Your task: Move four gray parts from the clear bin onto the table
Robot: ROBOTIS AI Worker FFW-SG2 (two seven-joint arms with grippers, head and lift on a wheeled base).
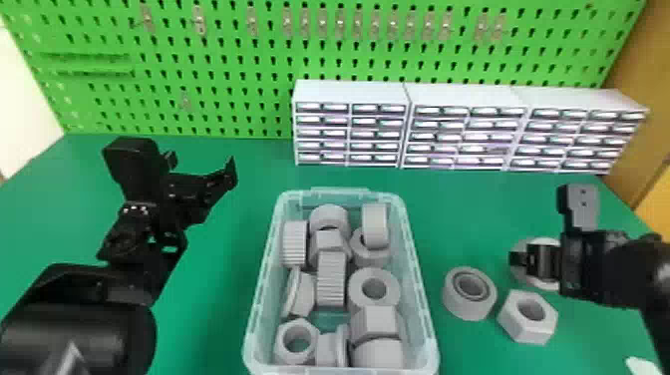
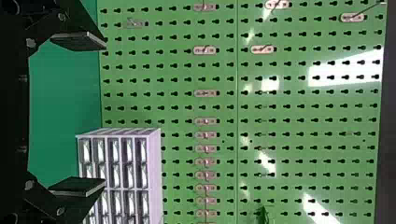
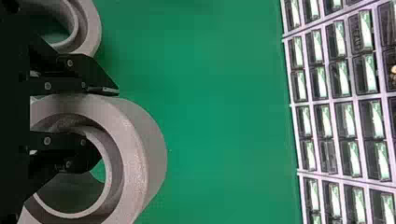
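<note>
The clear bin (image 1: 421, 299) at the centre holds several gray parts (image 1: 374, 288). To its right, a gray ring (image 1: 466, 299) and a gray hex nut (image 1: 523, 324) lie on the table. My right gripper (image 1: 528, 262) holds another gray ring (image 1: 548, 284) above the table, behind the nut. In the right wrist view my right gripper (image 3: 105, 114) is shut on the wall of that ring (image 3: 152, 144), one finger outside it and the other in its hole. My left gripper (image 1: 204, 172) hangs left of the bin, its fingers apart in the left wrist view (image 2: 88, 114).
White drawer cabinets (image 1: 349, 92) stand along the back of the green table (image 1: 239, 229), in front of a green pegboard (image 1: 224, 65). A second ring (image 3: 93, 28) sits close beside my right gripper. A pale object (image 1: 643, 365) lies at the lower right edge.
</note>
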